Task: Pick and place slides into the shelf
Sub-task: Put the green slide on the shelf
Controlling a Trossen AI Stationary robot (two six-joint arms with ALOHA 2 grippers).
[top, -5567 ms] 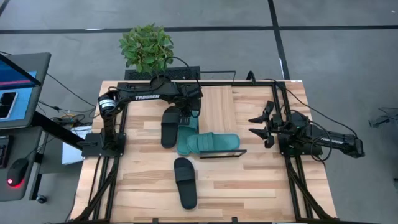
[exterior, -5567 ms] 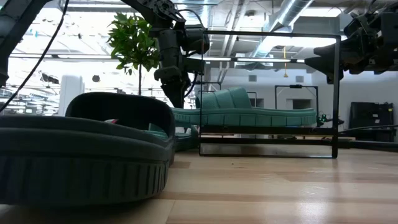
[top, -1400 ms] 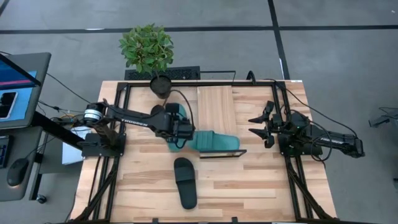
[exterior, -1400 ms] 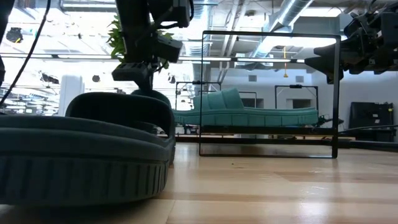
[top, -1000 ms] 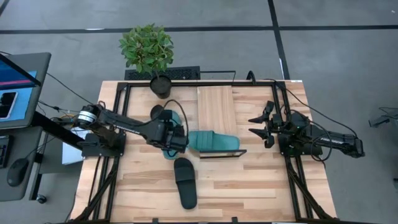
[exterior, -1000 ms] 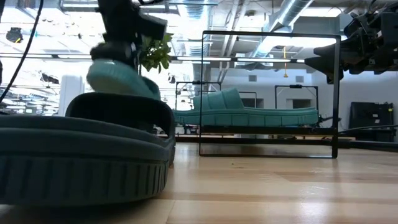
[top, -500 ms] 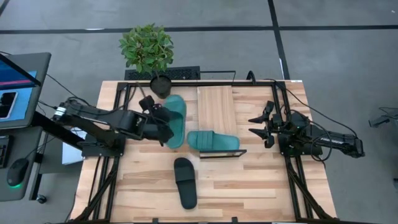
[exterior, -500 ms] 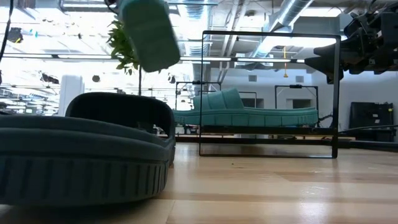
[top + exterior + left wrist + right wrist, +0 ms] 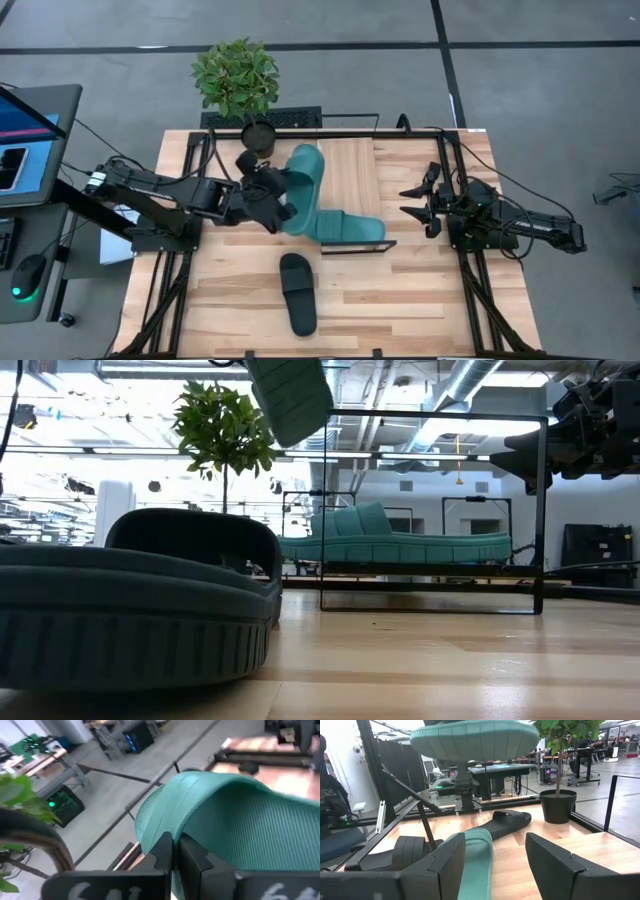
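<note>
Wood planks form the table (image 9: 420, 300), which carries everything else. At its far middle stands the shelf (image 9: 350, 165), a black wire rack with a light wood board; the low view shows its frame (image 9: 540, 510) upright. One teal slide (image 9: 345, 228) already lies across the near part of the rack, seen resting on it in the low view (image 9: 400, 540).

A plant (image 9: 237, 75) in a dark pot stands at the far edge of the table, left of the rack.

Slides, by position:
- Second teal slide (image 9: 302, 185): held in the air, tilted, partly over the left edge of the board. The low view shows its ribbed sole (image 9: 290, 395) high above the table.
- Black slide (image 9: 297, 292): flat on the table, near side, well apart from the rack.
- Another black slide (image 9: 505, 822): on the table near the plant pot, seen from the right wrist view; hidden under the left arm in the high view.

The left gripper (image 9: 268, 200) is clamped on the raised teal slide; its wrist view shows the fingers (image 9: 162, 850) pinching the edge of the strap. The right gripper (image 9: 420, 200) waits with its fingers apart, just right of the rack.

Step in hand: carrying the second teal slide to the shelf. The next move probably calls for levelling the slide, lowering it onto the free far part of the board clear of the first slide, then releasing.
</note>
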